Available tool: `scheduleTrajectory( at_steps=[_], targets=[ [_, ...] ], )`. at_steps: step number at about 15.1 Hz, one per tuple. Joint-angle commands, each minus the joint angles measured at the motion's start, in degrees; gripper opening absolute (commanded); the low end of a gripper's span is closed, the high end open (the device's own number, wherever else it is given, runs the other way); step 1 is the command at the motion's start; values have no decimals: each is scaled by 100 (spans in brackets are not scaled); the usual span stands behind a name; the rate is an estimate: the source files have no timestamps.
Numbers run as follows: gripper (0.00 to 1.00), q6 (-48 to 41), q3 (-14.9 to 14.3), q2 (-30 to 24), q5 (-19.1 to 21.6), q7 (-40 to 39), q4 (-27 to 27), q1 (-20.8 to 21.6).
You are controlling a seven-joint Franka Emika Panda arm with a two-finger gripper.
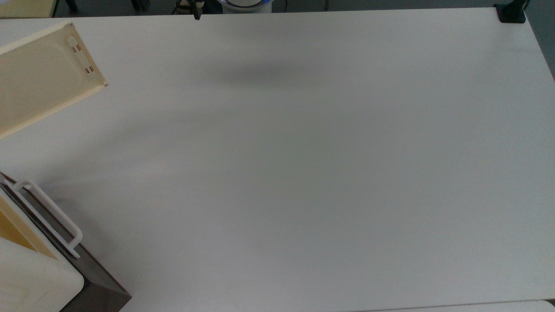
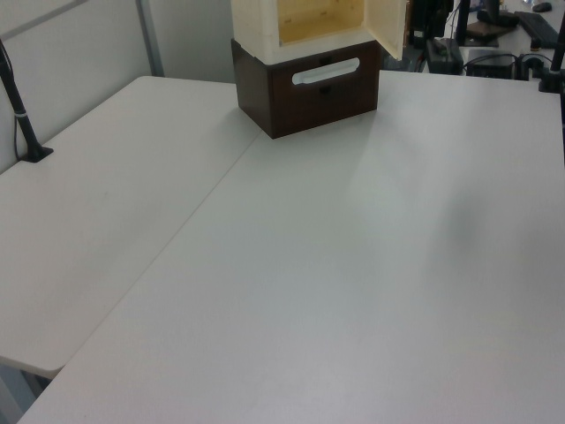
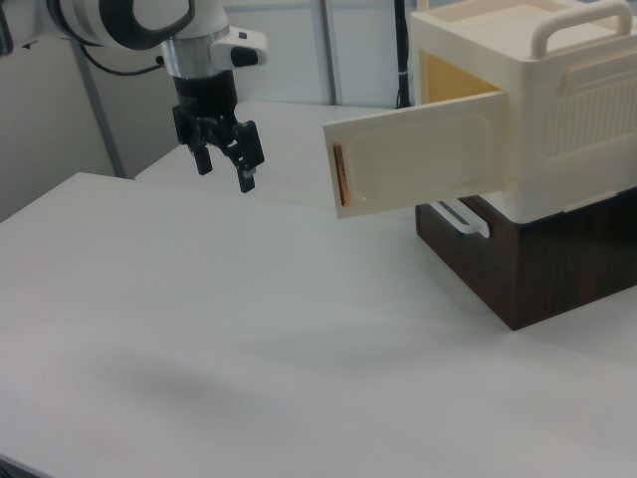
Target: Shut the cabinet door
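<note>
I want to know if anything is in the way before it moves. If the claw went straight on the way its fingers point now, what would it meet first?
The claw points down, fingers apart. Straight below lies bare white table, so it would likely meet that first. The open cabinet door hangs off to the right view's right, seemingly outside that line, though depth is uncertain.

Arm is hanging in from the right view's upper left, white last link and wrist pointing straight down, black gripper (image 3: 225,167) sitting below it in the air. Fingers (image 3: 246,177) are standing apart with a clear gap between them, holding nothing, tips pointing down and slightly toward the right view's right. In the top view, one dark fingertip (image 1: 197,16) is poking in at the upper edge.
</note>
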Motion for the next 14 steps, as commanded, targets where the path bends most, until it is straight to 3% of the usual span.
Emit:
scheduleTrajectory(
  at_steps=[1,12,14],
  targets=[
    [100,-183,-76,15,-12,-147,100,81],
    [100,-183,-93,14,-12,-139,100,80],
    [94,-183,-93,14,-12,-148,100,80]
  ],
)
